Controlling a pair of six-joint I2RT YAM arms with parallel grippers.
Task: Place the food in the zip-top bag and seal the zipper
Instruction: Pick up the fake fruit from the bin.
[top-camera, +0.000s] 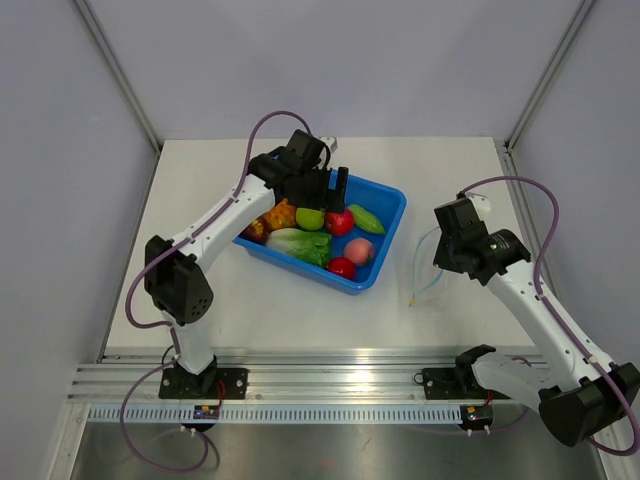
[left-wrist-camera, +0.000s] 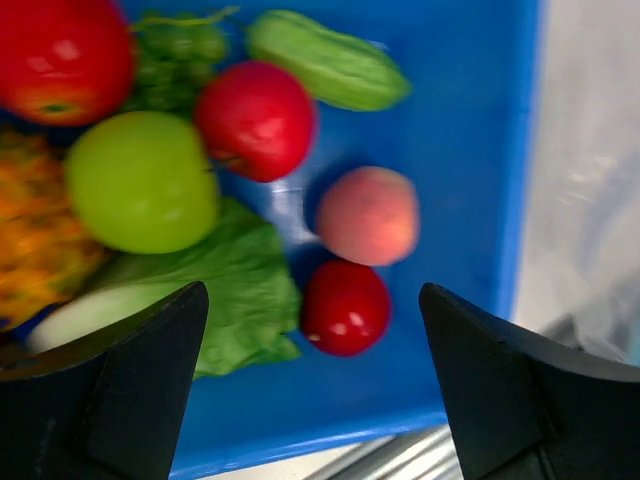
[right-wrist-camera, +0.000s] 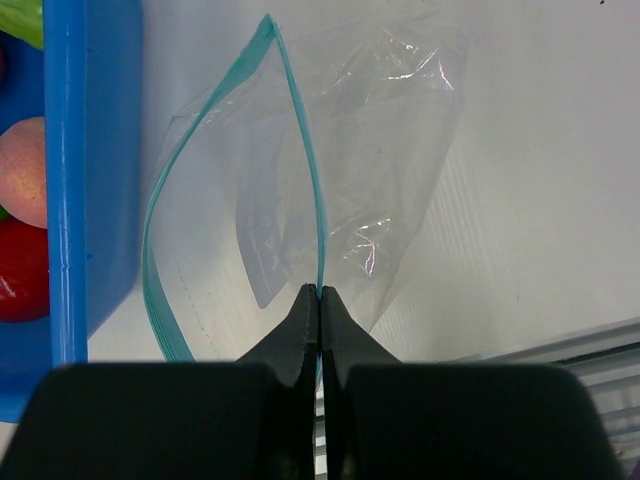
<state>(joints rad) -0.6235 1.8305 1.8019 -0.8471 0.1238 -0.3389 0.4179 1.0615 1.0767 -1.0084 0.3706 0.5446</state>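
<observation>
The right gripper (right-wrist-camera: 319, 292) pinches one zipper (right-wrist-camera: 300, 140) lip so the zip-top bag (right-wrist-camera: 390, 150) gapes toward 9 o'clock, while the left gripper (left-wrist-camera: 312, 300) hangs wide over the food (left-wrist-camera: 368, 215).

Below the left pincer (left-wrist-camera: 315, 300) lies the blue rectangular plastic tray (left-wrist-camera: 470, 150), holding small toy food (left-wrist-camera: 258, 120). Ahead of the right pincer (right-wrist-camera: 320, 295), the clear crinkly zip-top bag (right-wrist-camera: 390, 150) hangs from the jaws above the worktop (right-wrist-camera: 560, 150).

Top cam sits high behind my bases, looking down. Left wrist cam close above tray (top-camera: 392, 203), right wrist cam just beside it. All three share tray.
</observation>
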